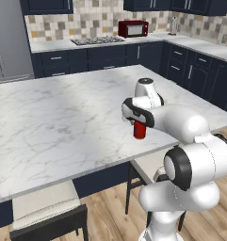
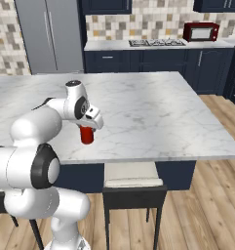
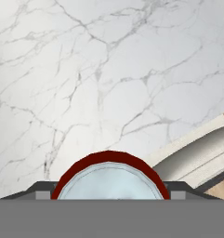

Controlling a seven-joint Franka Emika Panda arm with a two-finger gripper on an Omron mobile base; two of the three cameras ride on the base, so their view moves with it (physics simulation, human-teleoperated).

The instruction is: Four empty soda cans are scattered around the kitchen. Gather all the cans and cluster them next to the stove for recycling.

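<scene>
1. In the left base view, a red soda can is seen upright on the marble island counter, near its front edge, gripped between the gripper's fingers. An empty can is judged light, thin-walled and easily dented, so a gentle hold across the mid-body is advised. The stove lies far off on the back counter, beside a red microwave.

2. In the right base view, the can is partly covered by the hand; a stool stands below the counter edge. The island must be rounded to reach the stove.

3. In the hand view, the can's silvery top is flanked by the fingers, which sit against its sides and pinch it.
</scene>
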